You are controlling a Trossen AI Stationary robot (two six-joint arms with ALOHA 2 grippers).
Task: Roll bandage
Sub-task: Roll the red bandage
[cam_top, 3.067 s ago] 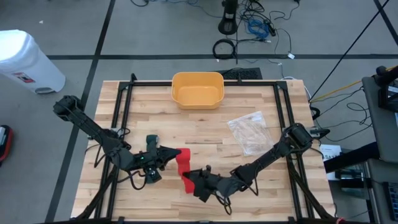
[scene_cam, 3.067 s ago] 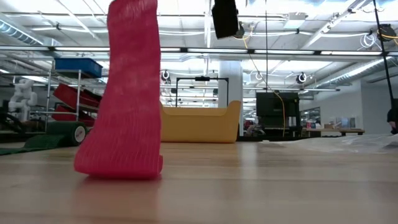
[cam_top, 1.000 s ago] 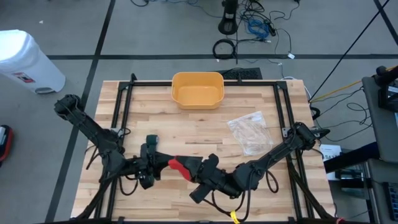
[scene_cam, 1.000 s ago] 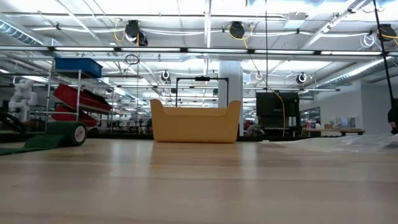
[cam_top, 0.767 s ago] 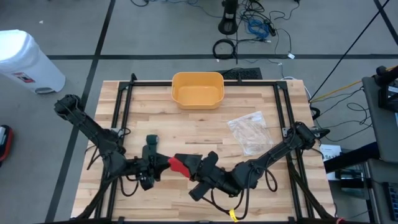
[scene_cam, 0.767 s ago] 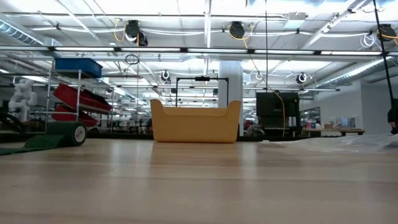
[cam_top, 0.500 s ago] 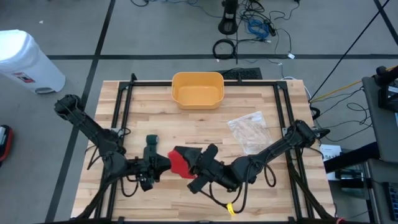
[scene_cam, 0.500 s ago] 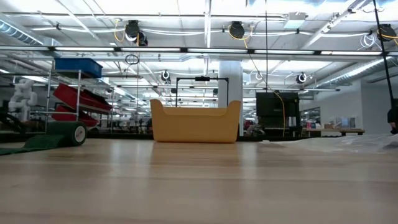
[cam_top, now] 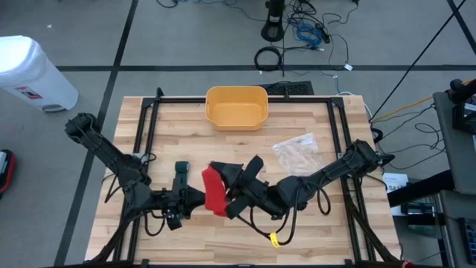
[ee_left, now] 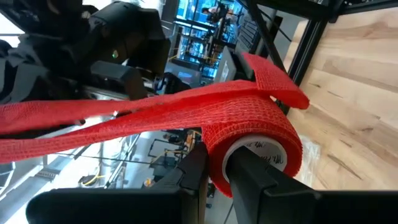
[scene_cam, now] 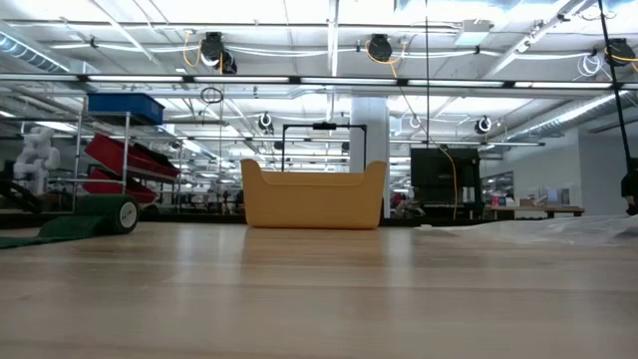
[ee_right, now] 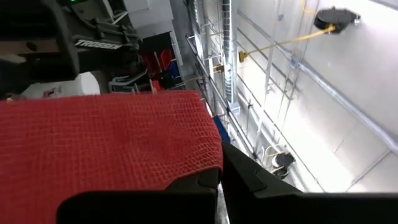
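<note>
Both grippers meet over the near middle of the wooden table (cam_top: 178,141), with a red bandage (cam_top: 213,190) stretched between them above the surface. Left gripper (cam_top: 190,198) clamps the bandage's roll, one finger (ee_left: 249,177) pushed into the white core, while the right gripper (cam_top: 225,195) is clenched on the loose flat end. Farther back sit a yellow bin (cam_top: 236,106) and a clear plastic bag (cam_top: 297,158).

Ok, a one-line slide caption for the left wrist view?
Left gripper pinching the red bandage roll by its white core while the loose strip stretches off toward the right arm, above the wooden table.
</note>
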